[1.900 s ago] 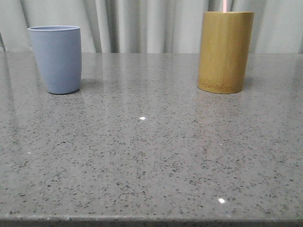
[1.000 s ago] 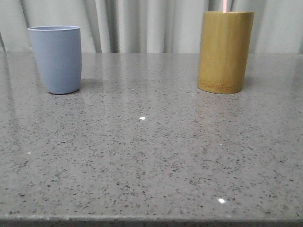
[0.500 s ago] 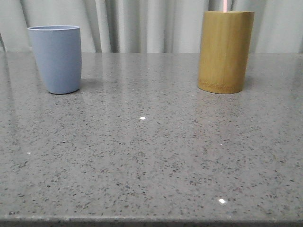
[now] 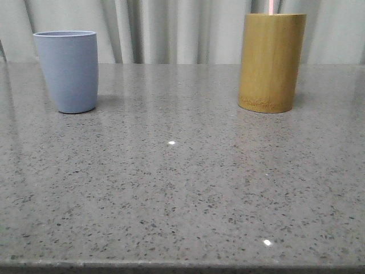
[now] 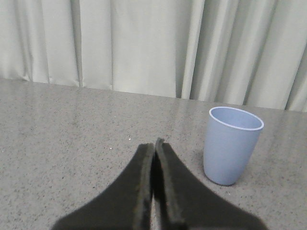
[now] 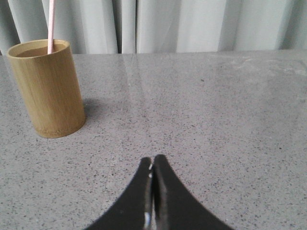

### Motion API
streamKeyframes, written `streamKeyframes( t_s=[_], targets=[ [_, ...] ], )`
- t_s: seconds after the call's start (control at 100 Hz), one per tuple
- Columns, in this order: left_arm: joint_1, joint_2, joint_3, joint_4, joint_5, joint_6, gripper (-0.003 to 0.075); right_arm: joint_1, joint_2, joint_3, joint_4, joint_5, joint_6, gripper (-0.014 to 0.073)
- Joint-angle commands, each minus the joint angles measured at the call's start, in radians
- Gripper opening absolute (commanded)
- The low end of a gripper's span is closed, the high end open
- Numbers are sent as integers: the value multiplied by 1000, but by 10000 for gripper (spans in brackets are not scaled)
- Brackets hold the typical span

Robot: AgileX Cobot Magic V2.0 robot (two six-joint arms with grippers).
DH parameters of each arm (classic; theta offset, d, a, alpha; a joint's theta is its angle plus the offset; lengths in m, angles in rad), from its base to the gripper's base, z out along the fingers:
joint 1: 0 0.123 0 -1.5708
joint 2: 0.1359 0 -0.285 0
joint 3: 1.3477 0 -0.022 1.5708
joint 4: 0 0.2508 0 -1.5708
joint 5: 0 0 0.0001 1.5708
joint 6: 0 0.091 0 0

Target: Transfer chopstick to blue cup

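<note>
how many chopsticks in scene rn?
1. A single pink chopstick stands in the bamboo holder, at the table's far right in the front view. More could be hidden inside the holder; its interior isn't visible. None in the blue cup, as far as visible.

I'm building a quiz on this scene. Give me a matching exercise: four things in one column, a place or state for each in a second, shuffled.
Things:
1. chopstick
2. blue cup
3. bamboo cup
4. left gripper

Places or states:
A. shut, holding nothing
B. standing in the bamboo cup
C. far left of the table
D. far right of the table

Pairs: 1-B, 2-C, 3-D, 4-A
</note>
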Motion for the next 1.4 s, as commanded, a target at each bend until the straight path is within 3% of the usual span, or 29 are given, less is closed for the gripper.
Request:
streamKeyframes(
  t_s=[0.0, 0.22, 0.39, 0.49, 0.68, 0.8, 1.39],
  targets=[
    [2, 84, -95, -19, -39, -8, -19, -6, 86, -109, 9, -22, -1, -104],
    [2, 299, -276, -19, 111, -6, -18, -6, 276, -282, 9, 54, -2, -104],
    [2, 460, -384, -19, 122, 89, 3, -6, 404, -377, 9, 62, -3, -76],
    [2, 531, -434, -19, 122, 97, 94, -4, 458, -413, 9, 60, -3, 11],
    [2, 644, -499, -19, 134, 97, 341, -4, 530, -463, 9, 59, -3, 241],
    [2, 692, -529, -19, 177, 97, 437, -4, 557, -481, 9, 60, -3, 320],
    [2, 828, -566, -21, 201, 97, 441, -4, 556, -479, 9, 42, -3, 325]
  ],
)
